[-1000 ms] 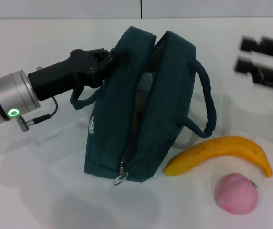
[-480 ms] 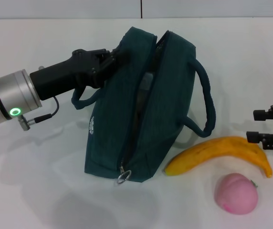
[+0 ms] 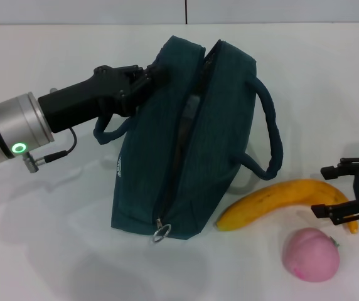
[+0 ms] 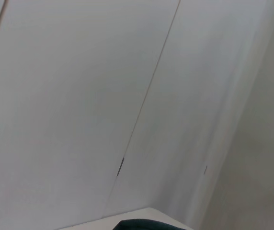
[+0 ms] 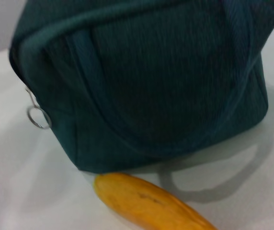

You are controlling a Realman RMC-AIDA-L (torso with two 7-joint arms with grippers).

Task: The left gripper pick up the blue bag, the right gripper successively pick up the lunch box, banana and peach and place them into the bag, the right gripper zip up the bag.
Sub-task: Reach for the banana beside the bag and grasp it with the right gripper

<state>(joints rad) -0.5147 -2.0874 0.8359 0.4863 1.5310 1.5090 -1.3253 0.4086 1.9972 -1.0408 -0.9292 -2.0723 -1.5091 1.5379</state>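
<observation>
While clamping the blue bag point(image 3: 204, 132), left gripper point(image 3: 147, 78); right gripper point(image 3: 335, 190) spread around banana point(image 3: 280, 199).

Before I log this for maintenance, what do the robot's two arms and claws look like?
The left gripper is a black linkage claw on a tapered black housing, joined to a silver cylindrical wrist with a glowing green ring light and a thin black cable looping beneath it. The right gripper is a black two-finger linkage claw; only its front part shows at the head view's edge, no markings visible.

blue bag point(image 5: 146, 72), ring pull point(image 5: 39, 117) — banana point(image 5: 151, 203) beside
</observation>
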